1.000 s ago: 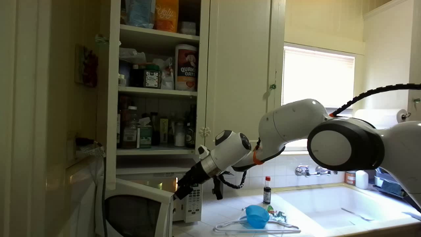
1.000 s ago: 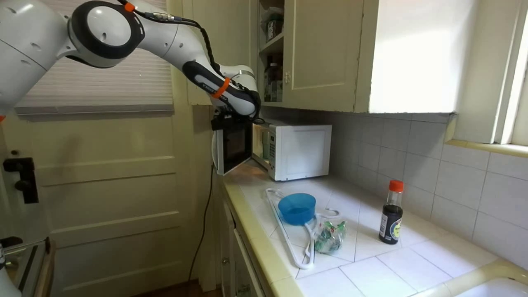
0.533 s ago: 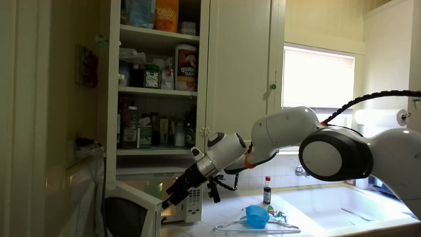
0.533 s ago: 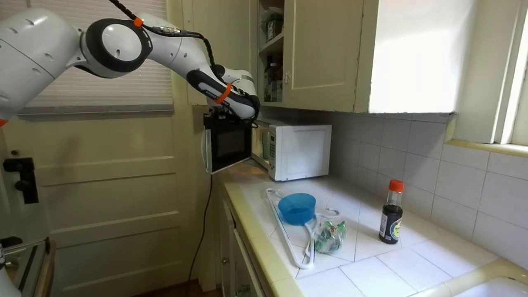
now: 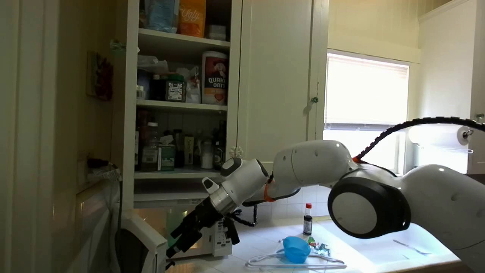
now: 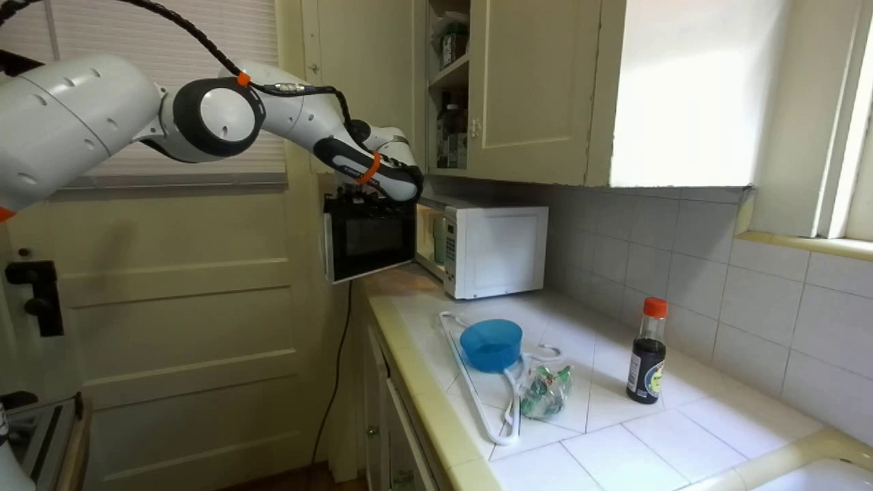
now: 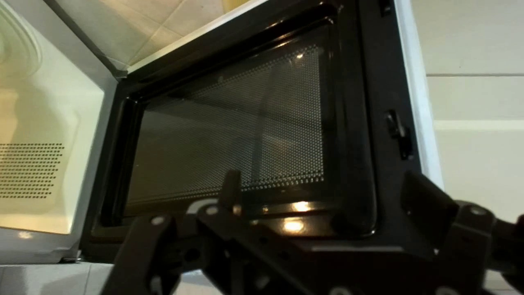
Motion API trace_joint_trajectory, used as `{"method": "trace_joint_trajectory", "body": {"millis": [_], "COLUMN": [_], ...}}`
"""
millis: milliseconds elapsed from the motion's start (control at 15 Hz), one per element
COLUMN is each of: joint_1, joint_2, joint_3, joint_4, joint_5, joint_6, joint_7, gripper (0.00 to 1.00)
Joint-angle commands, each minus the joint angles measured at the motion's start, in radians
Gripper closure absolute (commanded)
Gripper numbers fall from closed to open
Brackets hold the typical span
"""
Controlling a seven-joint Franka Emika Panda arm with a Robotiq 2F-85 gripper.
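white outside of microwave door [image 5: 147,237] shows only in an exterior view, pincer [image 7: 322,188] spread.

Microwave door [image 7: 245,135]: wide open; a barrier near the gripper [image 7: 323,182]
Microwave [image 6: 501,252]: front uncovered; something green [image 6: 439,242] stands inside
Counter [image 6: 617,443]: bowl [image 6: 491,348], hanger [image 6: 472,383], wrapper [image 6: 547,392] obstruct; passable between wrapper and bottle [image 6: 646,365]
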Motion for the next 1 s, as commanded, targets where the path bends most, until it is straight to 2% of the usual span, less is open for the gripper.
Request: {"method": "trace_joint_trajectory", "body": {"millis": [0,133,333,467,600,867,933], "joint_1": [0.060,0.062,0.034,0.018,0.019,0.036,0.055], "joint_2": [0.115,0.105,0.042,0.002,-0.040,-0.128,-0.149], "joint_3": [-0.046,-0.069,-0.103,-0.141,-0.184,-0.229,-0.261], "joint_4": [0.188,0.182,0.079,0.005,-0.063,-0.241,-0.288], "joint_5": [-0.028,-0.027,-0.016,0.034,0.022,-0.019,-0.056], "joint_6": [0.043,0.006,-0.025,-0.071,-0.121,-0.175,-0.247], "joint_7": [0.091,0.090,0.112,0.102,0.126,0.135,0.122], "gripper": [0.00,0.00,0.00,0.00,0.00,0.00,0.00]}}
